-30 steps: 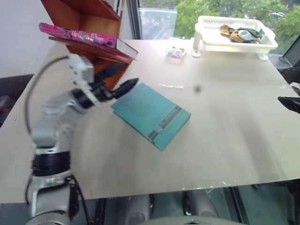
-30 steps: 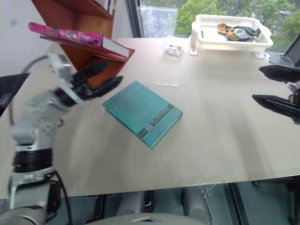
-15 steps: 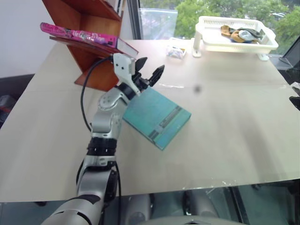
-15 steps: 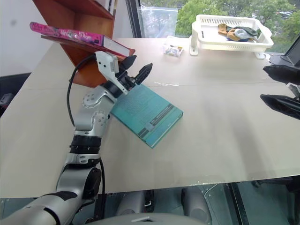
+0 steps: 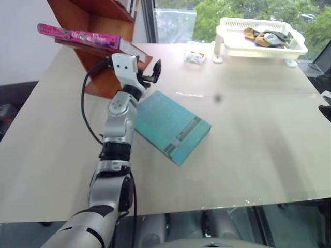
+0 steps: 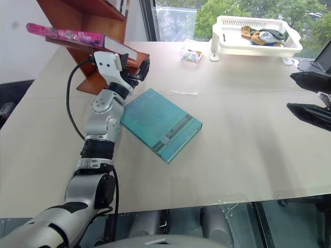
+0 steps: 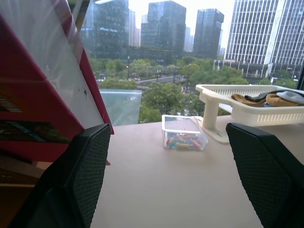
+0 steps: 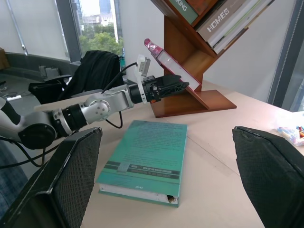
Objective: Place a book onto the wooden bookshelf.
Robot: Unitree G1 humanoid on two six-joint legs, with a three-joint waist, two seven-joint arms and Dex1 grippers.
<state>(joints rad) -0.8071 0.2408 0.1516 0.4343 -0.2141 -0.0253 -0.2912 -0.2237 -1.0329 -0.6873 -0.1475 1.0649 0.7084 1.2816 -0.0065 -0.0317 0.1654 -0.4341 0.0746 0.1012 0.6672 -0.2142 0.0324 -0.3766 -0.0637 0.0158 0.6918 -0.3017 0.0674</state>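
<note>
The pink book [image 5: 77, 36] lies flat on a slanted board of the wooden bookshelf [image 5: 98, 20], at the tabletop's [image 5: 248, 134] far left corner, its near end close to the board's lower edge. The left pincer [image 5: 150, 73] is raised just beside that edge, its black fingers spread apart and holding nothing; in the left wrist view the two fingers [image 7: 76, 175] stand wide with bare tabletop between them. A teal book [image 5: 170, 126] lies flat on the tabletop just beside the left arm. The right pincer [image 6: 310, 98] hangs at the right edge, fingers apart and empty. A white tray [image 5: 258, 39] and a small clear box [image 5: 194, 54] sit at the far side.
</note>
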